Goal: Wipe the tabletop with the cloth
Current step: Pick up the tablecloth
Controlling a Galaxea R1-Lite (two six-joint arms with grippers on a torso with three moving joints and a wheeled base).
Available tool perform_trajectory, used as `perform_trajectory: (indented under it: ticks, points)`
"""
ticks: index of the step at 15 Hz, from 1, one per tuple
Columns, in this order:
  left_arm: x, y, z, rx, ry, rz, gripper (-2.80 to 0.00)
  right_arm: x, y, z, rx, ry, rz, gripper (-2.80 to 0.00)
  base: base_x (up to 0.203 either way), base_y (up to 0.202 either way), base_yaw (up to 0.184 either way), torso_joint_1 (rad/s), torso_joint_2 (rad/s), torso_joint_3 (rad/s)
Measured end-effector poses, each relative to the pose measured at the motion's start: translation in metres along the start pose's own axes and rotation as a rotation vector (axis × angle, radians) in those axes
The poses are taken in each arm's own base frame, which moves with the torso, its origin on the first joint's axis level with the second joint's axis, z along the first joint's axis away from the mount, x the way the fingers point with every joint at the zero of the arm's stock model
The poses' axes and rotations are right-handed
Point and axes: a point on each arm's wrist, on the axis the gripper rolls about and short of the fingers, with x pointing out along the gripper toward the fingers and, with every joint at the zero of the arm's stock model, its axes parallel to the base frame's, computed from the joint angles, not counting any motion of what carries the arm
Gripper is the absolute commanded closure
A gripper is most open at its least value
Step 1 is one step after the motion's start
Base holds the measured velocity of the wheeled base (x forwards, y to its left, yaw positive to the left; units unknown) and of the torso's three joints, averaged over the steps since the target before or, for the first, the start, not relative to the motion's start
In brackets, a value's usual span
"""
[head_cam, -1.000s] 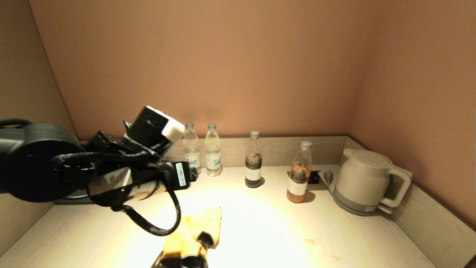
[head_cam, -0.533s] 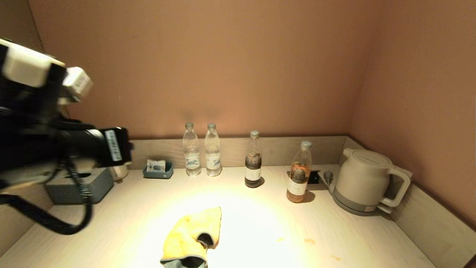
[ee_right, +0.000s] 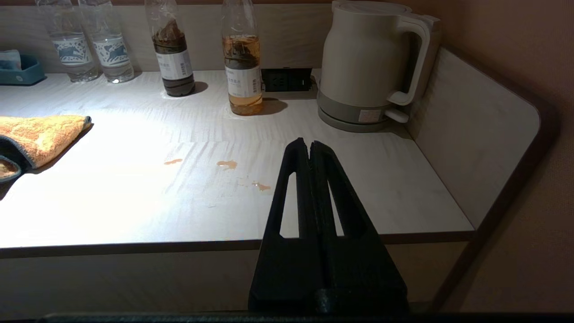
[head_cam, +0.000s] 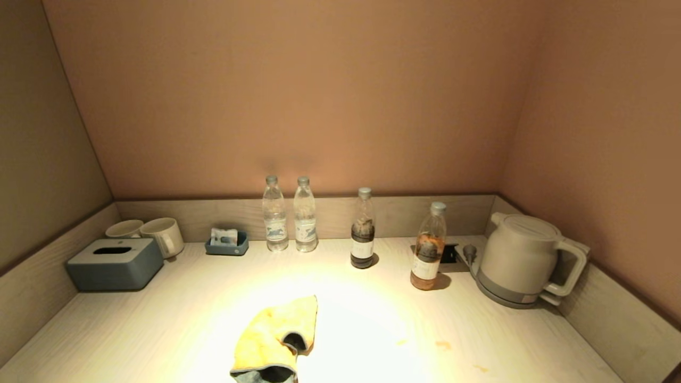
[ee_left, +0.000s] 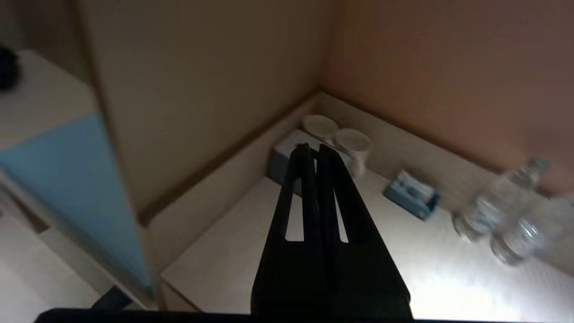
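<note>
Orange cloth (head_cam: 276,338) lies crumpled on the tabletop (head_cam: 372,319); both hands, left (ee_left: 313,150) and right (ee_right: 308,146), seemingly closed, empty.

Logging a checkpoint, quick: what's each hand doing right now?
Left hand: shut, empty, up by the left wall.
Right hand: shut, empty, off the counter's front edge.

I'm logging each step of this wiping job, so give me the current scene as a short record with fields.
cloth: lies crumpled on the tabletop, held by no gripper
stains: small orange spots on the tabletop, apart from the cloth, on its kettle side
left gripper: shut, empty, raised, facing the corner with the tissue box
right gripper: shut, empty, before the tabletop's front edge
kettle: right rear corner
</note>
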Motion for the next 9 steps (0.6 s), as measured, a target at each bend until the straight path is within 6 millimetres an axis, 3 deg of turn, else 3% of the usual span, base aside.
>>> perform_trajectory:
  ticks: [4, 9]
  points:
    - [-0.037, 0.051, -0.011, -0.096, -0.131, 0.169, 0.0, 0.0, 0.0, 0.0, 0.0, 0.0, 0.0, 0.0, 0.0, 0.0, 0.0, 0.0, 0.0, 0.0]
    - [-0.065, 0.084, -0.058, -0.131, -0.241, 0.216, 0.0, 0.0, 0.0, 0.0, 0.0, 0.0, 0.0, 0.0, 0.0, 0.0, 0.0, 0.0, 0.0, 0.0]
